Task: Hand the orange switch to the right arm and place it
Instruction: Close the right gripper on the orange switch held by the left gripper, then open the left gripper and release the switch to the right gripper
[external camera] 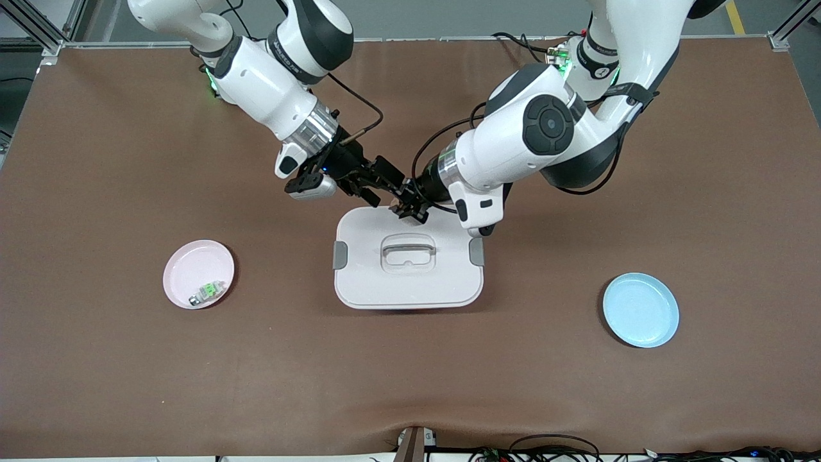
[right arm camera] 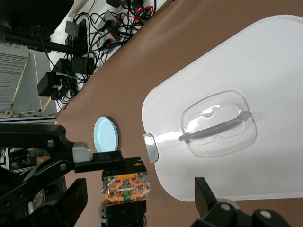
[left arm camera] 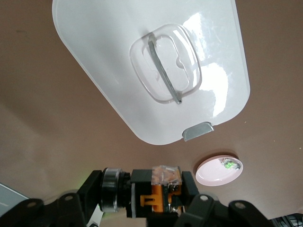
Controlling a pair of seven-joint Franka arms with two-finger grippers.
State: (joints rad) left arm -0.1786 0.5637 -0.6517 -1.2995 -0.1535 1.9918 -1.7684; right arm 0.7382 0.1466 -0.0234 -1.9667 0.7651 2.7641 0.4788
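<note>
My left gripper (external camera: 410,206) hangs over the edge of the white lidded box (external camera: 407,285) nearest the robots' bases, shut on the orange switch (left arm camera: 158,191). The switch is a small black block with an orange body and a silver ring at one end. My right gripper (external camera: 388,186) meets it there and stands open. In the right wrist view the switch (right arm camera: 125,189) sits between the right gripper's (right arm camera: 139,198) spread fingers, apart from both. One finger (right arm camera: 94,158) of the left gripper lies along the switch's side.
The box lid has a clear handle (external camera: 408,249) and grey latches. A pink plate (external camera: 192,263) holding a silver part with a green face (external camera: 208,292) lies toward the right arm's end. A blue plate (external camera: 640,310) lies toward the left arm's end.
</note>
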